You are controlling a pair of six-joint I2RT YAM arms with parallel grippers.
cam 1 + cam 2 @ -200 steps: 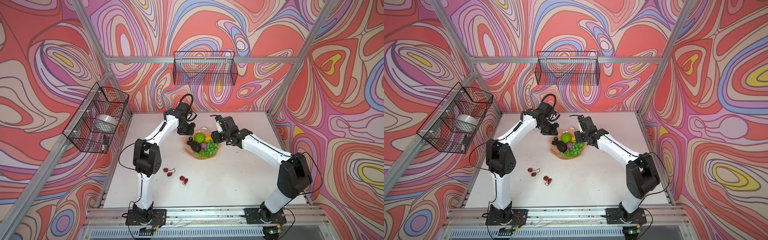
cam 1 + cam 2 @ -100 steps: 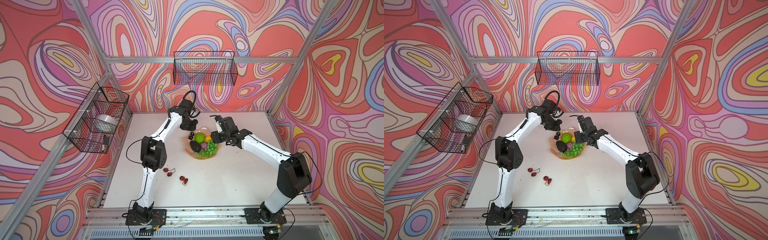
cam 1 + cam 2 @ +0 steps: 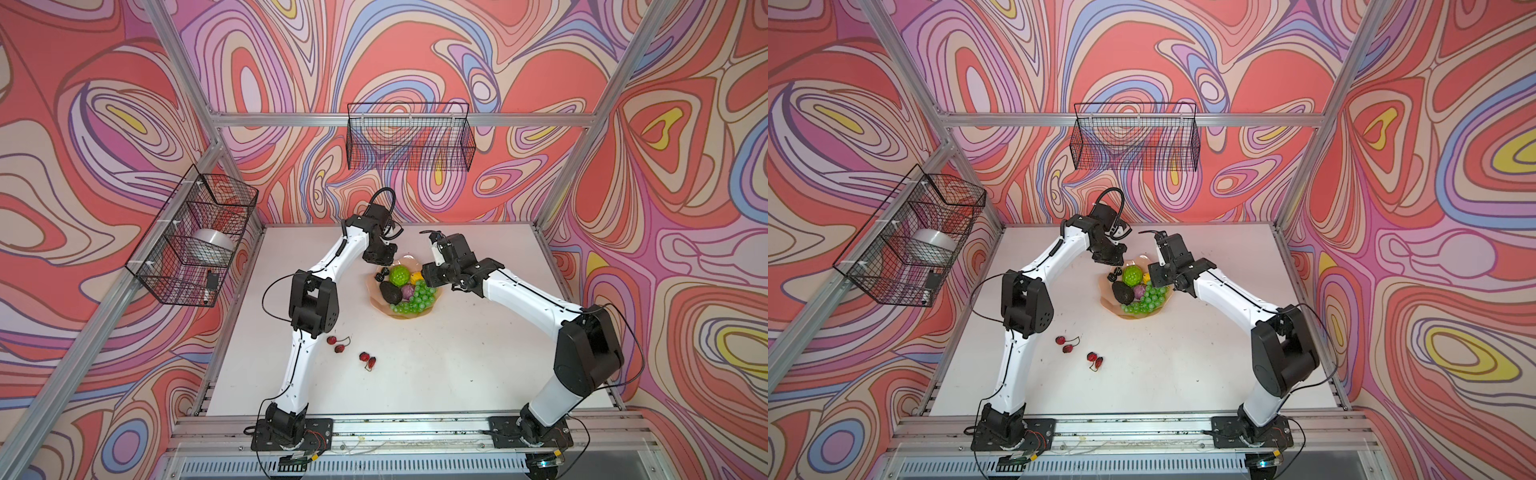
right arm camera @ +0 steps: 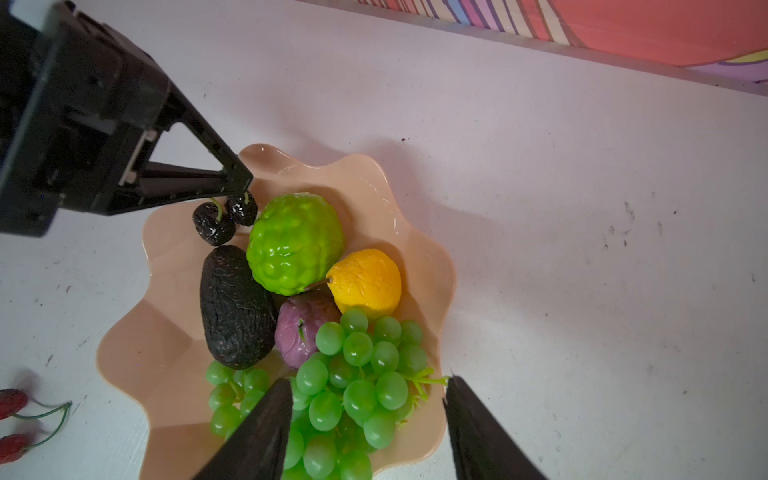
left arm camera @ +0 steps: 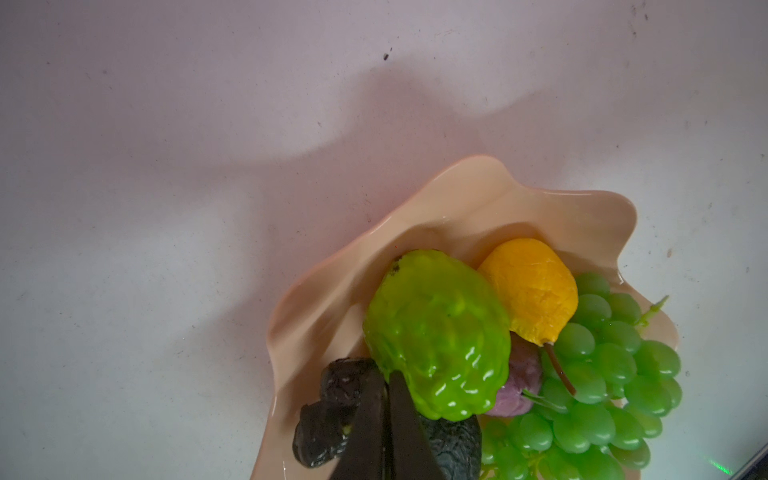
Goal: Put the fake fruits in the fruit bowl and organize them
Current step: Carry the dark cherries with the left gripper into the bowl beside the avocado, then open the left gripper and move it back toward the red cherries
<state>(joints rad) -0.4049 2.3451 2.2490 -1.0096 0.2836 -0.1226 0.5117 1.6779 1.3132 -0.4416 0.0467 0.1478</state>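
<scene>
We reach our left arm point(image 3: 332, 266) forward, elbow raised and wrist bent down; our left pincer point(image 4: 240, 183) has its fingers pressed almost together. Our right arm point(image 3: 523, 295) stretches in opposite, and our right pincer point(image 4: 368, 384) hangs with fingers spread wide.

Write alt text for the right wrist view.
A peach bowl holds bumpy green fruit, yellow fruit, purple ball, avocado, grapes and a black cherry pair at the left gripper's closed jaws. The right gripper's open jaws hover over the grapes.

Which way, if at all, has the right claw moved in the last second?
No. The right claw stays open above the grape bunch at the fruit bowl's right side in both top views.
</scene>
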